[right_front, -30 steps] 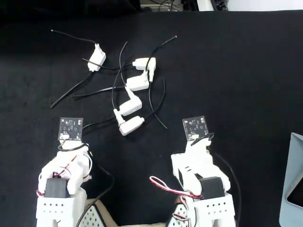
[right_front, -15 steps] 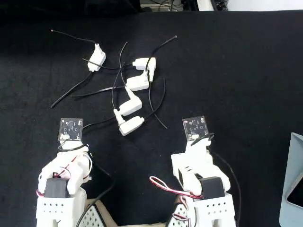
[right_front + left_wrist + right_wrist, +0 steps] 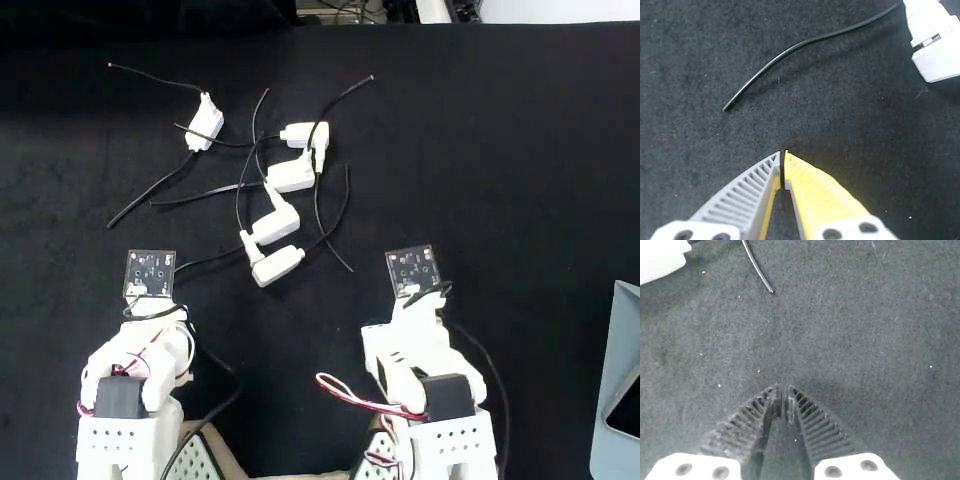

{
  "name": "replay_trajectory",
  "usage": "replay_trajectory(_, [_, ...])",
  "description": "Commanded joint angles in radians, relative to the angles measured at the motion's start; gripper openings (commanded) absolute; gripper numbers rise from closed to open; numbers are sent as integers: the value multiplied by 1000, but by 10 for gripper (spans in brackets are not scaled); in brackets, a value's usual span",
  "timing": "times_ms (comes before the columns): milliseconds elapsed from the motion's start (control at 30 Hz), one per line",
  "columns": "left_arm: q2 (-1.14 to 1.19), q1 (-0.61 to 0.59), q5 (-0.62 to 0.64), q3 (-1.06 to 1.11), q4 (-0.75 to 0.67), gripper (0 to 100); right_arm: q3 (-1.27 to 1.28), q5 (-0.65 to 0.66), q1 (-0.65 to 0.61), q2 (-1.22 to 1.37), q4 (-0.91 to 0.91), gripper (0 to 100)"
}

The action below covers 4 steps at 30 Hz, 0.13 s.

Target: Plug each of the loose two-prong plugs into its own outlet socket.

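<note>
White plastic two-prong plugs (image 3: 291, 176) lie exactly where they lay a second ago. Across the three high views I find nothing shifted, neither the pieces nor either arm. Farthest left on the black cloth table (image 3: 520, 150) sits a lone white plug body (image 3: 204, 124), apart from the rest. To its right, several more white pieces are spread toward the near side, and I cannot tell plug from socket among them. Thin black cords (image 3: 238, 195) loop over and under one another through that cluster, crossing between the pieces. Nearer the arms, my left gripper (image 3: 784, 156) hangs just over the cloth, its grey and yellow fingers pressed together on nothing. A loose cord end (image 3: 726, 107) and the nearest white piece (image 3: 932, 45) lie ahead of it. My right gripper (image 3: 784, 390) is likewise closed and empty above bare cloth, with a cut cord tip (image 3: 771, 291) ahead. At the far right edge stands a pale blue-grey object (image 3: 622, 380).
</note>
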Motion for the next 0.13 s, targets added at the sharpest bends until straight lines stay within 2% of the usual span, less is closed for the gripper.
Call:
replay_trajectory(0, [-6,7,0,19,5,30,-4,-2,5,-76,6,13])
replay_trajectory(100, [-6,7,0,19,5,30,-4,-2,5,-76,6,13])
